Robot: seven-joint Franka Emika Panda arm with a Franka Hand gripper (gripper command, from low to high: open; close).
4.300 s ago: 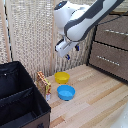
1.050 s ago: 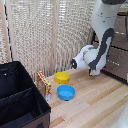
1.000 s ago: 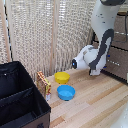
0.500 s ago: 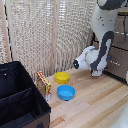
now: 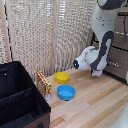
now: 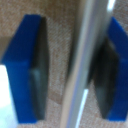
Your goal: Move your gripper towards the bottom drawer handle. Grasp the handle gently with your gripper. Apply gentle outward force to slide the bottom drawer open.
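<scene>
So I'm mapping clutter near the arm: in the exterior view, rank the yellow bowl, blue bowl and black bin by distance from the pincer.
1. Yellow bowl, table top, toward the view's left of the pincer.
2. Blue bowl, just in front of it.
3. Black bin, far left.

A robot arm at work in a home-like room

Light wood plank table top, woven reed screen, dark brown drawer unit and yellow and blue bowls suggest a domestic setting.
</scene>
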